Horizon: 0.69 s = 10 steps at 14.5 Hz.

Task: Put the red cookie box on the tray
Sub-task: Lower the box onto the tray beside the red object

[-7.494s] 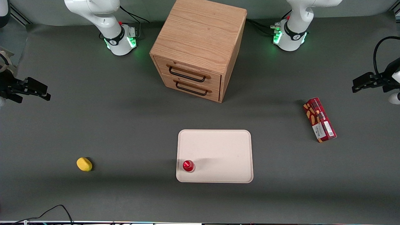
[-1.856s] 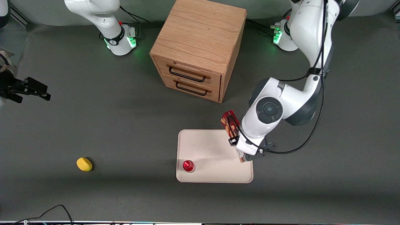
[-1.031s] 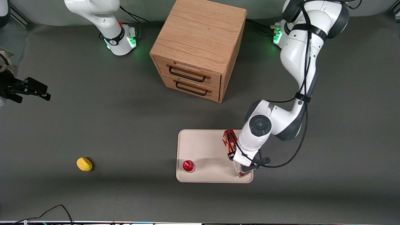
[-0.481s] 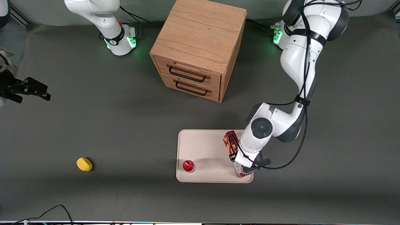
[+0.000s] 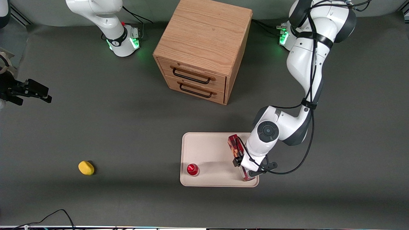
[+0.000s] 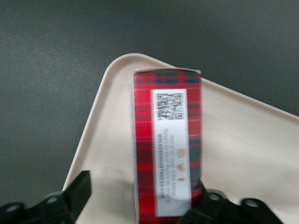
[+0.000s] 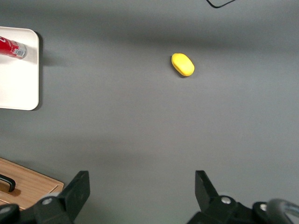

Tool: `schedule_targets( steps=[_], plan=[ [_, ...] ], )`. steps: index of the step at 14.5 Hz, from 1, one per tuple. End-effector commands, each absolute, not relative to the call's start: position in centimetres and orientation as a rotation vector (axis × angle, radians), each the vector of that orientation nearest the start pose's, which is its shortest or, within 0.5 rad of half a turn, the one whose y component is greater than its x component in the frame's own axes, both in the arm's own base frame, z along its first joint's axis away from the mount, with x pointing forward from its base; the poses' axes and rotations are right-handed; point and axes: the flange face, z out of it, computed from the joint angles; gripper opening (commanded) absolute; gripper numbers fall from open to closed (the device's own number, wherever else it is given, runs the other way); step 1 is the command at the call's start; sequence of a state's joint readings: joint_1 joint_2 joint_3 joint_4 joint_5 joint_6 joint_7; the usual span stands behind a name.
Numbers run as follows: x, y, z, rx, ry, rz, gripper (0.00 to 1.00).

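Note:
The red cookie box [image 5: 235, 145] lies on the cream-white tray [image 5: 207, 143], along the tray's end toward the working arm. My left gripper [image 5: 246, 166] hangs right over the box's nearer half and hides it in the front view. In the left wrist view the box [image 6: 167, 154] shows its plaid side with a white label, resting on the tray [image 6: 243, 149]. The gripper [image 6: 145, 189] is open around it: one finger [image 6: 79, 189] stands well clear of the box, the other is close against it.
A small red-capped object [image 5: 192, 169] stands on the tray's nearer corner toward the parked arm. A wooden drawer cabinet [image 5: 204, 48] stands farther from the camera than the tray. A yellow object [image 5: 86, 168] lies toward the parked arm's end.
The gripper carried the box from the working arm's end of the table over the tray and lowered it. In the last half second the box settled flatter; the arm barely moved.

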State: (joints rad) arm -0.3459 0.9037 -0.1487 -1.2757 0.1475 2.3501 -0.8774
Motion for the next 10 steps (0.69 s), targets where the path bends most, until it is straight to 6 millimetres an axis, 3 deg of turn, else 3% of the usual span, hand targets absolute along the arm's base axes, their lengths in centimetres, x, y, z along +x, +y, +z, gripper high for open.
schedule_targets(
  steps=[1, 4, 7, 10],
  plan=[
    [69.1, -33.5, 22.9, -3.196, -0.571, -0.237, 1.0],
    [69.0, -33.6, 23.0, -3.192, -0.609, -0.198, 1.0],
    [68.7, -34.3, 23.5, -3.176, -0.766, -0.145, 1.0],
    [68.6, -35.3, 25.0, -3.158, -0.768, -0.097, 1.0]
  ],
)
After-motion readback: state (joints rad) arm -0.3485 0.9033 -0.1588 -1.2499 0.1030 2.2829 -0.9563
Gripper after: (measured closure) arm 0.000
